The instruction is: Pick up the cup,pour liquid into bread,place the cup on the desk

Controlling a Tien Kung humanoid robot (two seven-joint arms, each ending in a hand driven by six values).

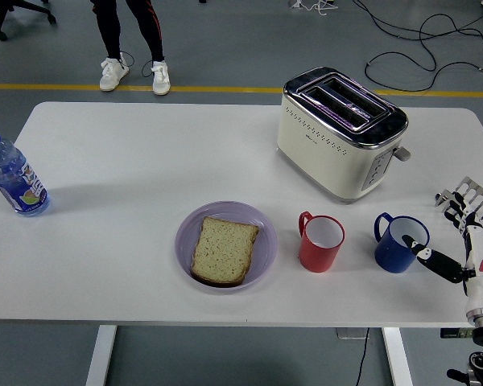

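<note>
Two cups sit on the white table [129, 161], so start with the big items: the cream toaster [342, 133] at back right, the purple plate [262, 229] near the front edge with the bread slice [224, 250] lying flat on it, and a water bottle [12, 177] far left. The red cup [322, 243] stands upright just right of the plate, with the blue cup [400, 243] further right, handle turned to the left. Your right hand [459, 241] is in at the lower right, and one dark fingertip [421, 252] reaches the blue cup's right side; whether it actually touches, can't tell. The other fingers are extended, nothing gripped. The blue cup lies immediately left of that hand, so it's the natural pick; the bread is further left, past the red cup. Left hand not in view. A person's legs [133, 32] stand beyond the far edge.
</note>
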